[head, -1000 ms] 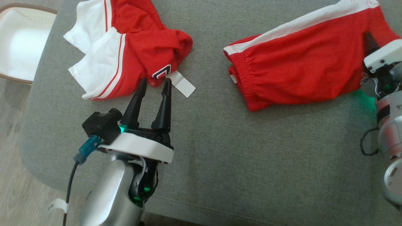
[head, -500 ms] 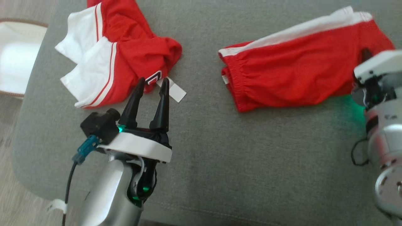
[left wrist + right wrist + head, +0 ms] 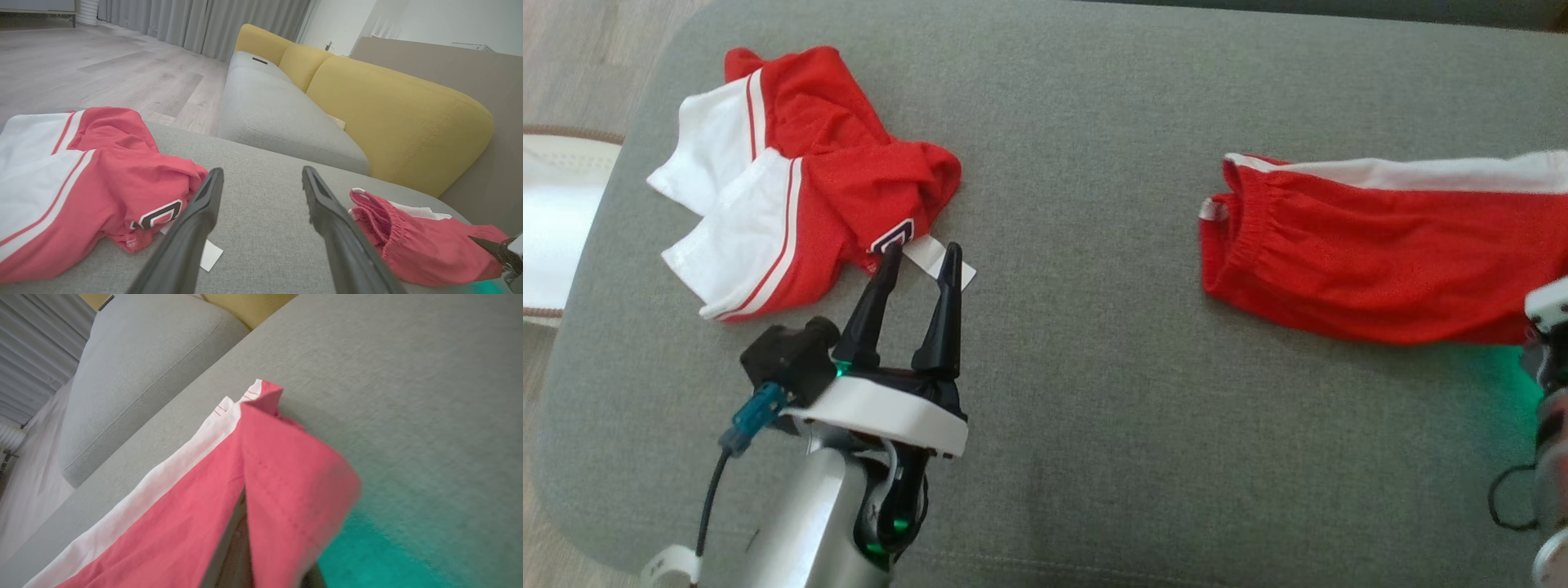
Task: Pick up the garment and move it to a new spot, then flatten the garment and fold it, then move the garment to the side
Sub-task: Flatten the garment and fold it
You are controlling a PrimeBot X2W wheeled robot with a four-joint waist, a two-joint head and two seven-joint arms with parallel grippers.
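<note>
The garment (image 3: 1380, 269) is a pair of red shorts with a white side stripe, lying stretched across the right of the grey cushion (image 3: 1094, 425). One end of it runs off the head view's right edge. My right gripper (image 3: 490, 247) is shut on that end; in the right wrist view the garment (image 3: 204, 506) drapes over the fingers and partly hides them. My left gripper (image 3: 920, 255) is open with nothing between its fingers, its tips just in front of a second crumpled red and white garment (image 3: 800, 204).
A white tag (image 3: 943, 263) lies by the left fingertips. A pale object with a brown rim (image 3: 547, 220) sits on the floor to the left. Beyond the cushion are a grey sofa seat (image 3: 278, 110) and yellow back cushions (image 3: 388, 114).
My right gripper has shut on the shorts' end and dragged them to the right, away from the crumpled garment. The head camera has shifted. The left gripper stays open in place.
</note>
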